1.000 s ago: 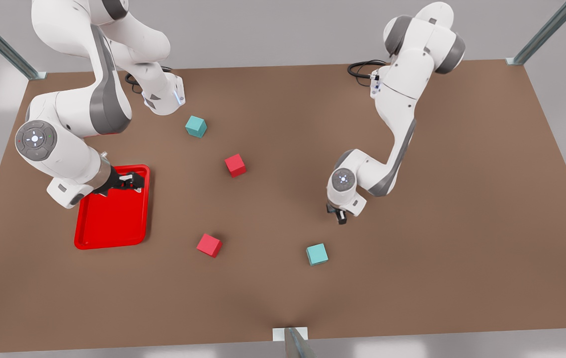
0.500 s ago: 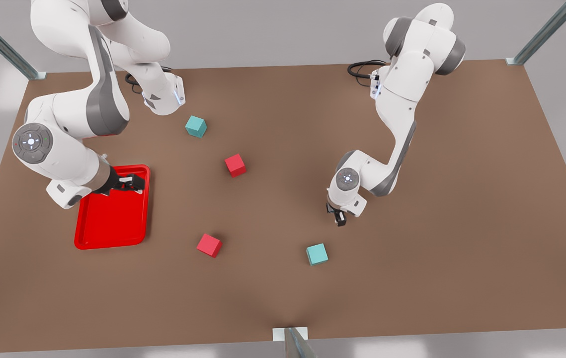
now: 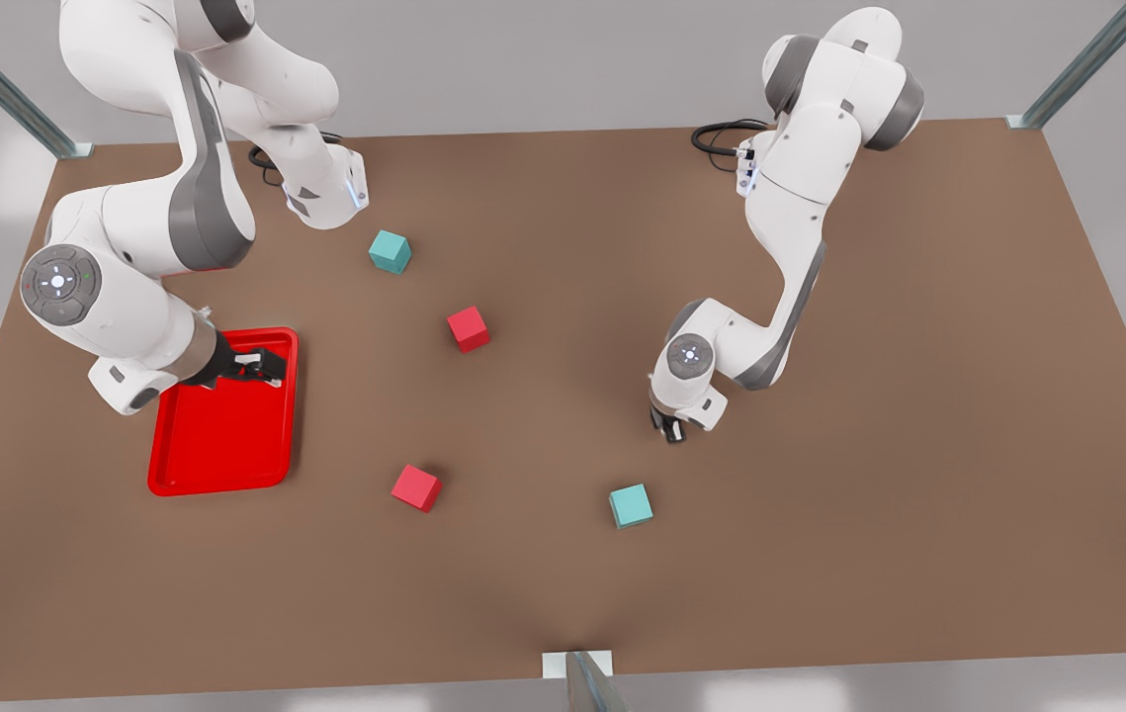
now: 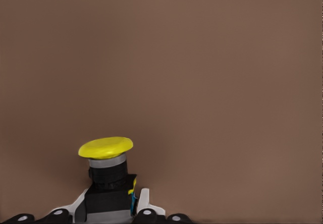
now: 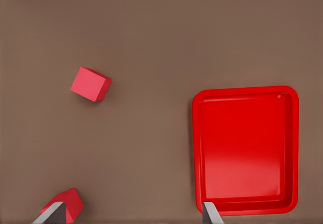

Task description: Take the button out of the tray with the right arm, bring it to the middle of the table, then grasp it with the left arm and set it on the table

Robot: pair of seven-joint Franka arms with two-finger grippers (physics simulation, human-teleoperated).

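Already the left end effector (image 3: 672,432), near the counter (image 3: 543,593) centre at the tray's (image 3: 223,450) three o'clock, is gripping the button (image 4: 107,176) for set-down, while the empty, spread right end effector (image 3: 261,368) is waiting above the tray.

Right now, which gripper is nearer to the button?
Left. The left gripper is shut on the button, over the table near its middle. The right gripper hangs open over the tray, far toward the front view's left.
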